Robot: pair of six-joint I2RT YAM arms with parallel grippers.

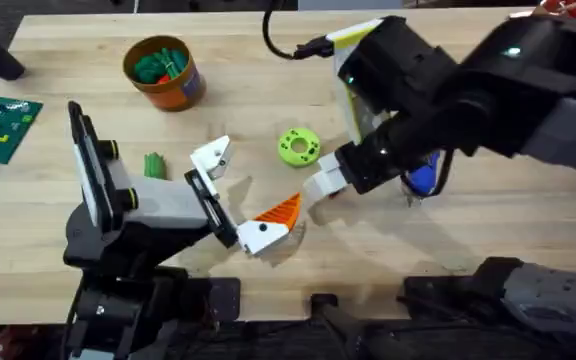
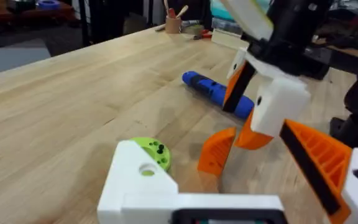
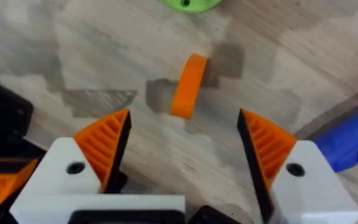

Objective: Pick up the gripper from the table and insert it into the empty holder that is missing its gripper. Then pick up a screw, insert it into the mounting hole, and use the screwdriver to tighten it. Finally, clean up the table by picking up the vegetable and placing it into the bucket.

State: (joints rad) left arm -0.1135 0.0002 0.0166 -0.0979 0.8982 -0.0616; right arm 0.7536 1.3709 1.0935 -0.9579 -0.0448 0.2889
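Note:
The loose orange gripper (image 3: 188, 86) stands on edge on the table, just ahead of my open right gripper (image 3: 184, 119) and in line with the gap between its orange pads (image 3: 107, 140). My left gripper (image 1: 258, 182) is open. One of its jaws is the bare white holder (image 2: 138, 183), the other carries an orange wedge (image 2: 319, 158). In the left wrist view the loose gripper (image 2: 217, 151) lies between these jaws, with the right gripper (image 2: 260, 109) just above it. The blue screwdriver (image 1: 423, 178) lies to the right. The vegetable (image 1: 154, 165) lies left of the holder (image 1: 213, 158). The bucket (image 1: 190, 88) stands at the back left. No screw can be made out.
A lime-green ring (image 1: 298, 145) lies behind the two grippers. Green pieces sit inside the bucket. A green circuit board (image 1: 3, 125) rests at the far left edge. The right arm's dark body (image 1: 448, 80) hangs over the right half of the table.

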